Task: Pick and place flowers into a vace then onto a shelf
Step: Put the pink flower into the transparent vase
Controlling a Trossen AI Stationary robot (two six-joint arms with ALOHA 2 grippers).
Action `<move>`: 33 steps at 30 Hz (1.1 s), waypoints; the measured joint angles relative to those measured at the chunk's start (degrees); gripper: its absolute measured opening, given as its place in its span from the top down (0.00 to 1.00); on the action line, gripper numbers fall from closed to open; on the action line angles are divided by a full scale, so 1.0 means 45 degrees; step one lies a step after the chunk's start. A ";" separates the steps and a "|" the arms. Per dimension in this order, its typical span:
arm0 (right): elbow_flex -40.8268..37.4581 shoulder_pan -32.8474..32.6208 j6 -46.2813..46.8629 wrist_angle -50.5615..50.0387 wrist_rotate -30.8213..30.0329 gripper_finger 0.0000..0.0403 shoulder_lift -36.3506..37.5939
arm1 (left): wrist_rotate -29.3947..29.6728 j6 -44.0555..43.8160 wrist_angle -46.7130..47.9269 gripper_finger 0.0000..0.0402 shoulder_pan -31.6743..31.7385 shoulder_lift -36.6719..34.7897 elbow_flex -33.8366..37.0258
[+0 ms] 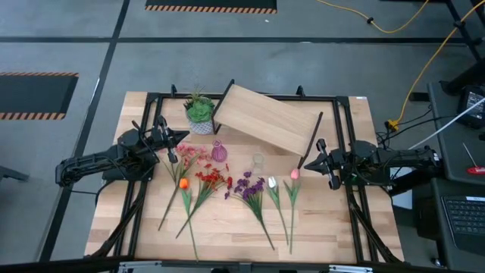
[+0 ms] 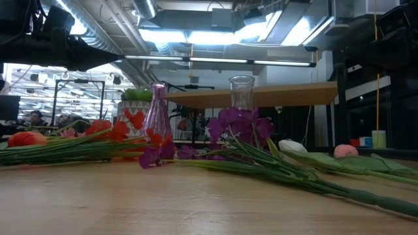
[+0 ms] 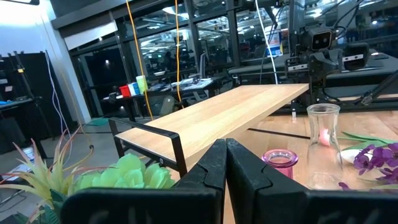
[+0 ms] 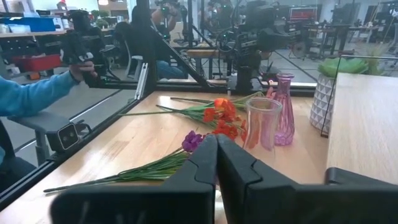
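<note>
Flowers (image 1: 227, 186) with thin green stalks are spread in a row across the desk (image 1: 227, 235), before the pink vase (image 1: 219, 152), clear vase (image 1: 258, 161) and shelf (image 1: 265, 117). Left gripper (image 1: 172, 155) and right gripper (image 1: 306, 161) are held clenched at opposite desk edges, grasping nothing.
</note>
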State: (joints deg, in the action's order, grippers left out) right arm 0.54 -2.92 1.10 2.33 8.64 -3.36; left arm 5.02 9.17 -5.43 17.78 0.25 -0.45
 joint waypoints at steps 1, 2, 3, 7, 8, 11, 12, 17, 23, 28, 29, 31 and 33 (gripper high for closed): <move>0.0000 0.0000 0.0000 0.0005 -0.0019 0.97 0.0000 | 0.0000 0.0000 -0.0001 0.99 0.0000 0.0000 -0.0004; 0.0000 0.0000 0.0044 0.0000 -0.0208 0.98 0.0000 | 0.0000 -0.0003 -0.0004 0.99 0.0000 0.0000 -0.0002; 0.0000 0.0000 0.0246 -0.0013 -0.0470 0.98 0.0000 | -0.0004 -0.0065 -0.0002 0.99 0.0000 0.0000 -0.0003; 0.0000 0.0005 0.0342 -0.0139 -0.1001 0.99 -0.0004 | -0.0010 -0.0746 0.0007 0.99 0.0000 0.0000 -0.0004; 0.0000 0.0005 0.0361 -0.0091 -0.1001 0.99 -0.0003 | -0.0010 -0.0952 0.0009 0.99 0.0000 0.0000 -0.0004; 0.0000 0.0000 0.0665 -0.0029 -0.1001 0.99 0.0000 | 0.0000 -0.1195 0.0009 0.99 0.0000 0.0000 -0.0004; 0.0000 0.0000 0.0690 -0.0029 -0.1001 0.99 0.0000 | 0.0000 -0.1206 0.0009 0.99 0.0000 0.0000 -0.0001; 0.0420 0.0000 0.0702 -0.0364 -0.1005 1.00 -0.0039 | -0.0115 -0.0565 -0.0484 0.99 0.0000 0.0000 -0.0028; 0.1721 0.0000 0.0355 -0.1258 -0.1467 1.00 -0.0820 | -0.2942 -0.0570 -0.0456 0.99 -0.0015 0.0057 -0.0386; 0.2454 0.0005 0.0330 -0.2077 -0.2594 1.00 -0.2137 | -0.3119 -0.1389 -0.0074 0.99 -0.0010 0.0483 -0.0553; 0.2583 0.0005 0.0246 -0.2051 -0.2597 1.00 -0.2397 | -0.3183 -0.1410 0.0083 0.99 -0.0010 0.0700 -0.0553; 0.2756 0.0000 -0.0026 -0.1719 -0.2588 1.00 -0.2853 | -0.3428 -0.1439 0.0074 1.00 -0.0010 0.1243 -0.0553; 0.2778 0.0000 -0.0340 -0.0887 -0.2583 1.00 -0.3287 | -0.3630 -0.1515 -0.0294 1.00 -0.0010 0.1885 -0.0553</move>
State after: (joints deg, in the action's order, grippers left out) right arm 13.04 -2.92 -0.43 -1.66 -2.98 -18.15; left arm -11.32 2.35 -6.75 17.74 8.74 -2.94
